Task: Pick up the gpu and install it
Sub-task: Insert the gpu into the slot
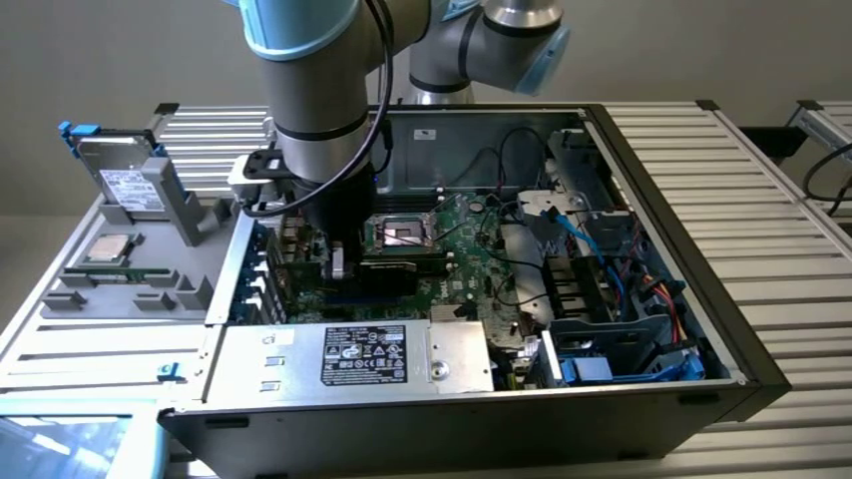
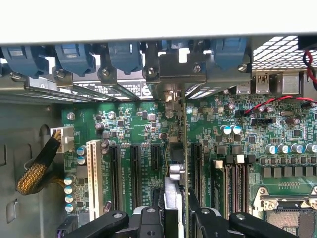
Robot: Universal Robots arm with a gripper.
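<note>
The gpu (image 2: 174, 191) stands edge-on over the green motherboard (image 2: 133, 124), between two black expansion slots. Its silver end bracket (image 2: 173, 74) sits up against the rear slot openings of the case. My gripper (image 2: 174, 218) is shut on the card, with a black finger (image 2: 148, 218) on each side of its edge. In the exterior view the gripper (image 1: 338, 265) reaches down into the open computer case (image 1: 692, 299), and the gpu (image 1: 399, 267) shows as a dark strip just below the CPU socket. Whether the card is seated in a slot I cannot tell.
Blue slot latches (image 2: 74, 57) line the rear wall. Memory slots (image 2: 235, 183) and the CPU socket (image 1: 399, 235) lie close by. A power supply (image 1: 359, 354), blue and black cables (image 1: 600, 249) and a braided cable (image 2: 37, 171) crowd the case. A hard drive (image 1: 134, 185) stands in a grey fixture outside.
</note>
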